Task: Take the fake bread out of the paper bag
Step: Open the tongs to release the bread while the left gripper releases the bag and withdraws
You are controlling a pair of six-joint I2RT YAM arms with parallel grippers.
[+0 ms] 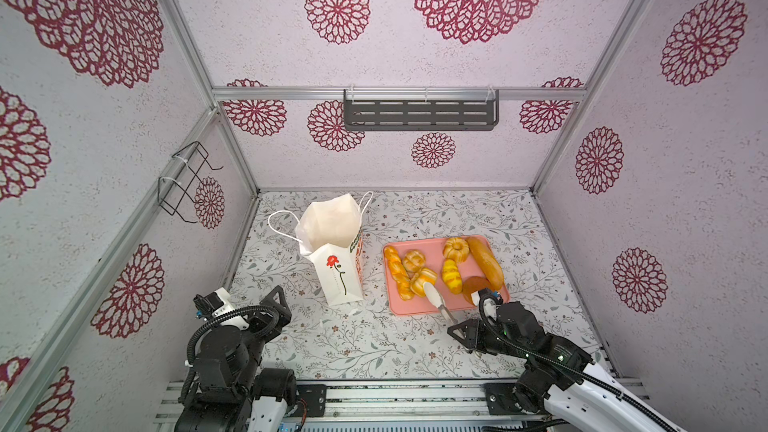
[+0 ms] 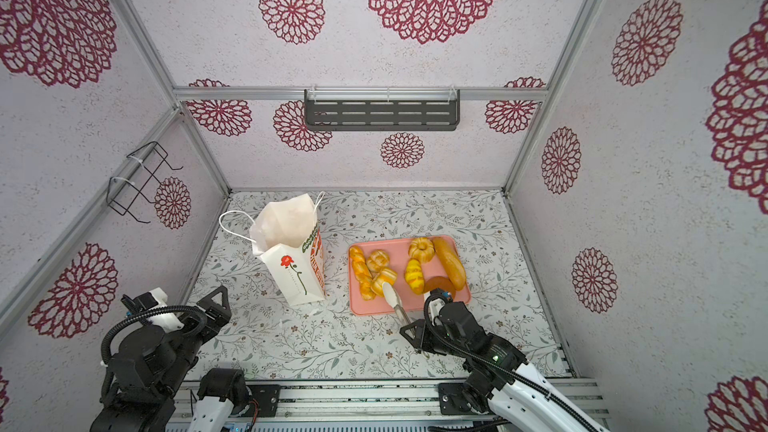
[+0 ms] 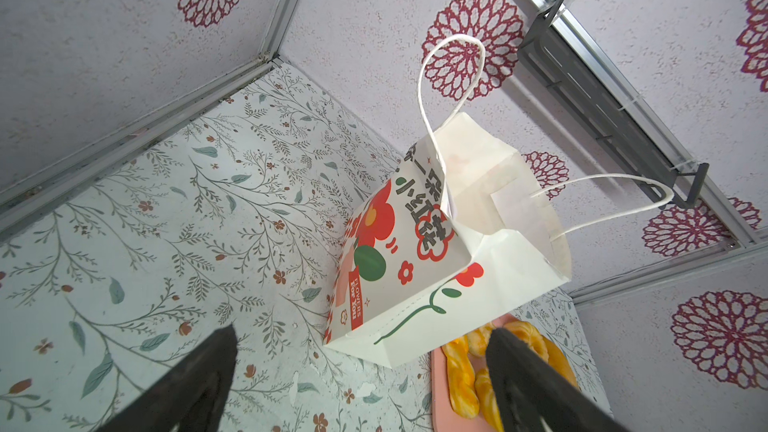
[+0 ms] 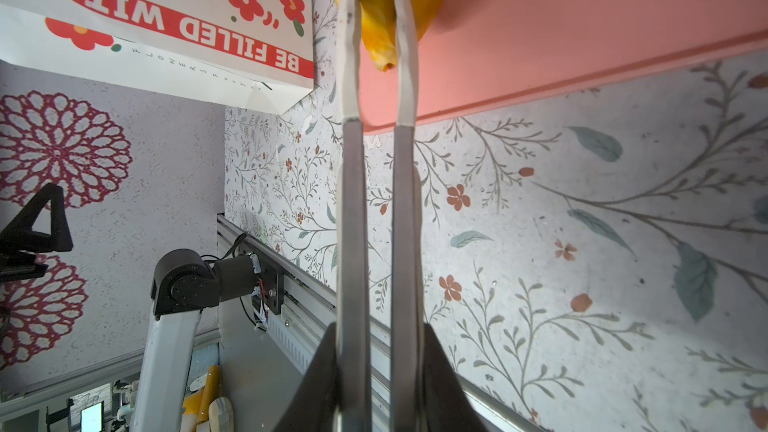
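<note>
The white paper bag [image 1: 338, 272] [image 2: 293, 272] [image 3: 436, 251] stands upright at mid left with its mouth open; only white paper shows inside. Several glossy fake breads lie on the pink tray [image 1: 415, 307] [image 2: 374, 307]: a twisted stick [image 1: 397, 272], a ring bun [image 1: 455, 248], a long loaf [image 1: 484, 261]. My right gripper [image 1: 459, 326] [image 4: 380, 330] is shut on metal tongs [image 1: 436, 301] [image 4: 353, 201]. Their white tips stand on either side of a yellow bread [image 4: 378, 14] on the tray. My left gripper [image 1: 272, 303] [image 3: 361, 336] hangs open and empty, in front of the bag.
A dark slotted shelf [image 1: 419, 114] hangs on the back wall and a black wire rack [image 1: 185, 182] on the left wall. Small paper scraps [image 1: 355, 309] lie by the bag's base. A metal rail [image 1: 395, 401] runs along the front edge.
</note>
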